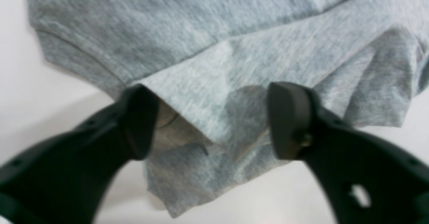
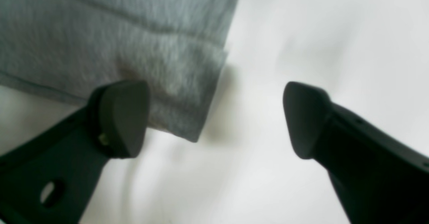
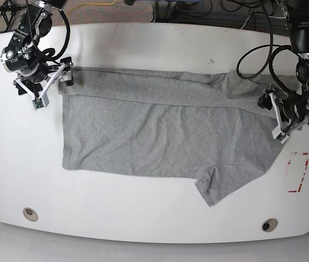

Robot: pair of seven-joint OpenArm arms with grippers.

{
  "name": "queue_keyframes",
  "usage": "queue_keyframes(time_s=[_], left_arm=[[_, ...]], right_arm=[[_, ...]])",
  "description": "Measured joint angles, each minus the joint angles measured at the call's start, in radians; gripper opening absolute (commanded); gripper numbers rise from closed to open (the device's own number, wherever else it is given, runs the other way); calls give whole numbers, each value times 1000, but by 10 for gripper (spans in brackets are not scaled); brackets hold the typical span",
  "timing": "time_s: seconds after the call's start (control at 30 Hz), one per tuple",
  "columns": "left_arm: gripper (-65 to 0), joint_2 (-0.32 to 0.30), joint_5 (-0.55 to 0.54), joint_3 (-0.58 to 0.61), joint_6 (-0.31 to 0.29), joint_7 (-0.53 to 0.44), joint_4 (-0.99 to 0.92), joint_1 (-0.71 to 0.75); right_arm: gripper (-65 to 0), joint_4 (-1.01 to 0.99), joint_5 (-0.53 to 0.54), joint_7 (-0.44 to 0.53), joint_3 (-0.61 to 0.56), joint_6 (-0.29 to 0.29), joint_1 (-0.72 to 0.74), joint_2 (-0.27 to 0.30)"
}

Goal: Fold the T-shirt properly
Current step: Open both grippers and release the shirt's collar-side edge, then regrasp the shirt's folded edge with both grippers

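The heather-grey T-shirt [image 3: 159, 131] lies spread across the white table [image 3: 143, 229], its far long edge folded over toward the middle and one sleeve [image 3: 214, 185] sticking out at the near side. My left gripper [image 3: 271, 112] stands open at the shirt's right end. In the left wrist view, rumpled layers of the T-shirt [image 1: 167, 33] sit loose between the spread fingers of this gripper [image 1: 214, 123]. My right gripper [image 3: 66, 75] is open at the far left corner. In the right wrist view, the hem corner of the T-shirt [image 2: 100, 33] lies beside one fingertip [image 2: 122, 116] of the gripper [image 2: 214, 116], ungripped.
A red-outlined rectangle [image 3: 297, 172] is marked on the table to the right of the shirt. Two round holes [image 3: 30, 214] [image 3: 269, 225] sit near the front edge. Cables [image 3: 252, 54] loop along the back right.
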Motion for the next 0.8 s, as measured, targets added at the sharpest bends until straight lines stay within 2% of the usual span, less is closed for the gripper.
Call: queue_keyframes(time_s=[0.3, 0.5, 0.7, 0.8], left_arm=[[-139, -6, -5, -92, 0, 5, 0, -30], [-139, -19, -71, -163, -1, 6, 18, -1], [-139, -30, -40, -385, 0, 27, 118, 112], [-139, -15, -37, -436, 1, 29, 165, 156]], right_arm=[[-30, 100, 18, 8, 5, 3, -30, -3], [-30, 81, -1, 10, 122, -1, -29, -43], [-30, 21, 11, -6, 125, 0, -31, -50], [-30, -2, 12, 5, 124, 0, -26, -55]])
